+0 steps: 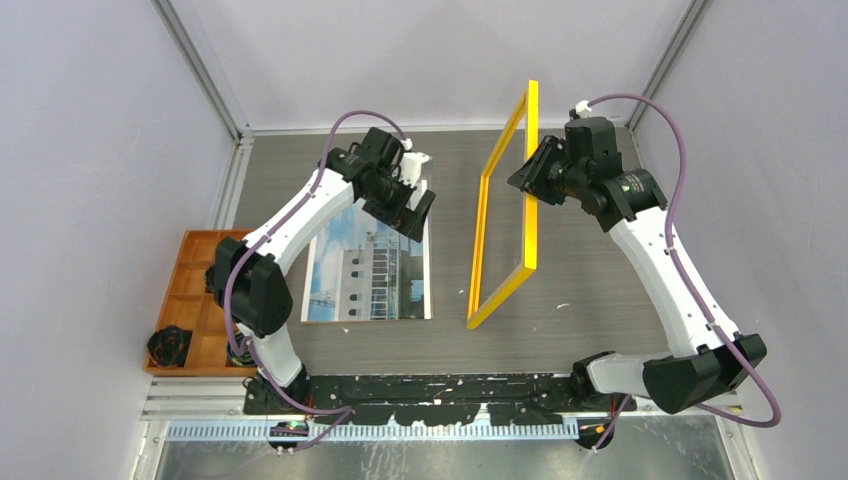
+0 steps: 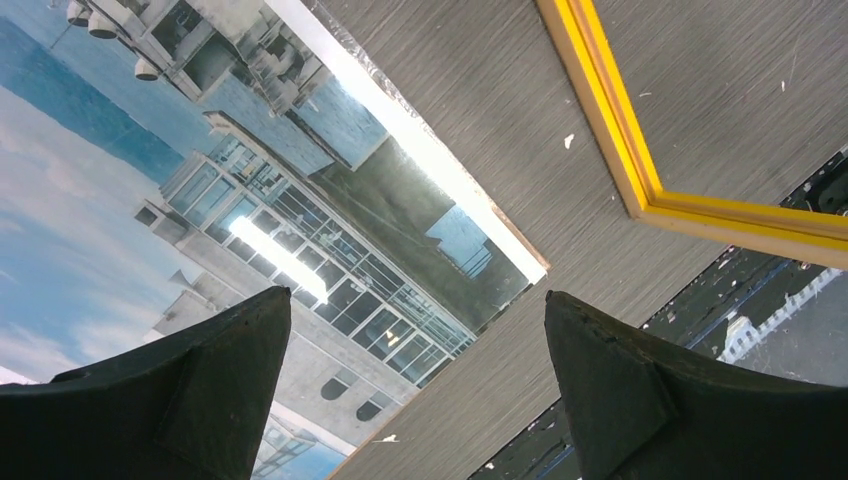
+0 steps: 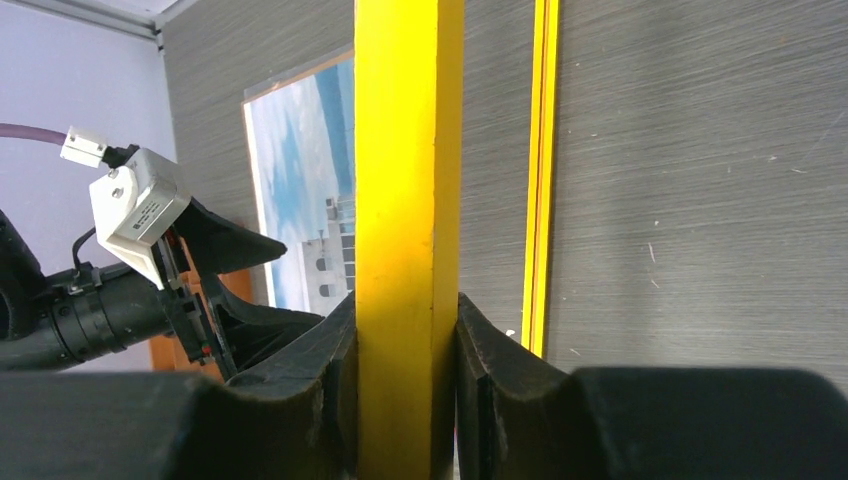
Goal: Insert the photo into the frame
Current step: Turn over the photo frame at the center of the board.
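Left arm and right arm have white curved link shells, black joint housings, purple cable routed externally. Left gripper has black wedge-shaped fingers. White labelled module sits at left wrist

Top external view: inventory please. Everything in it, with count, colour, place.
photo: 1, blue and white, flat on the table, left of centre
frame: 1, yellow, up on edge at centre
compartment tray: 1, orange, left edge of table
black bundles: 3, black, in tray compartments; cannot tell what they are
table: 1, grey wood grain
left gripper: 1, black, open, over the photo's far end
right gripper: 1, black, shut on the frame's rail
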Controlling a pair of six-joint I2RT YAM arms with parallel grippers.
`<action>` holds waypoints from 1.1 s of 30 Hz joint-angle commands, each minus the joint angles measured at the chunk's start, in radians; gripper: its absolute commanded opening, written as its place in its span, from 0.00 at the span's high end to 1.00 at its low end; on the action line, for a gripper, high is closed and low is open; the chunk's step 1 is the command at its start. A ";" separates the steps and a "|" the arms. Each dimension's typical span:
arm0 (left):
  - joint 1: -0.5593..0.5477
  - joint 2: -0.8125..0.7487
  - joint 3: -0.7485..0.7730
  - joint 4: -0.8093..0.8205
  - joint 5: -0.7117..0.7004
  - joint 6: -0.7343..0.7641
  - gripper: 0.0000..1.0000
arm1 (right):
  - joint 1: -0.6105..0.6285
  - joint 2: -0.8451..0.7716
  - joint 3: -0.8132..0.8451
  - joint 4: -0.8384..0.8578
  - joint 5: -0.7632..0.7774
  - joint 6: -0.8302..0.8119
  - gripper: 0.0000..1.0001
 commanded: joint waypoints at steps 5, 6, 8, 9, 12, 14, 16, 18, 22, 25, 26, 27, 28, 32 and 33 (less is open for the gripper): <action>-0.026 -0.016 -0.009 0.097 0.004 -0.020 0.00 | -0.037 -0.041 -0.076 -0.015 -0.112 -0.013 0.63; -0.032 -0.005 -0.006 0.103 -0.003 -0.021 0.00 | -0.037 -0.047 -0.084 -0.022 -0.104 -0.019 0.63; -0.046 0.019 0.000 0.121 -0.021 -0.025 0.00 | -0.039 -0.066 -0.106 -0.027 -0.087 -0.028 0.63; -0.052 0.035 0.004 0.128 -0.032 -0.025 0.00 | -0.039 -0.074 -0.118 -0.027 -0.083 -0.032 0.62; -0.078 0.090 0.027 0.132 -0.051 -0.025 0.00 | -0.041 -0.101 -0.144 -0.025 -0.079 -0.048 0.62; -0.093 0.131 0.029 0.158 -0.088 -0.025 0.02 | -0.042 -0.111 -0.162 -0.012 -0.081 -0.057 0.62; -0.103 0.181 0.034 0.177 -0.121 -0.025 0.05 | -0.043 -0.116 -0.179 -0.006 -0.078 -0.069 0.63; -0.104 0.226 0.053 0.155 -0.131 -0.017 0.08 | -0.043 -0.117 -0.192 -0.007 -0.081 -0.084 0.64; -0.104 0.278 0.058 0.135 -0.134 -0.001 0.13 | -0.043 -0.119 -0.222 0.001 -0.094 -0.106 0.64; -0.105 0.283 0.040 0.159 -0.126 -0.003 0.14 | -0.042 -0.109 -0.229 0.005 -0.108 -0.123 0.65; -0.105 0.286 0.036 0.165 -0.124 -0.004 0.15 | -0.043 -0.105 -0.231 0.005 -0.113 -0.129 0.64; -0.104 0.289 0.033 0.167 -0.123 -0.004 0.15 | -0.043 -0.101 -0.235 0.006 -0.120 -0.139 0.65; -0.105 0.293 0.030 0.169 -0.124 -0.004 0.16 | -0.042 -0.093 -0.237 0.004 -0.121 -0.148 0.64; -0.105 0.312 0.019 0.168 -0.126 0.003 0.22 | -0.042 -0.069 -0.250 -0.004 -0.102 -0.172 0.64; -0.106 0.317 0.016 0.167 -0.126 0.005 0.23 | -0.043 -0.065 -0.255 -0.007 -0.096 -0.178 0.64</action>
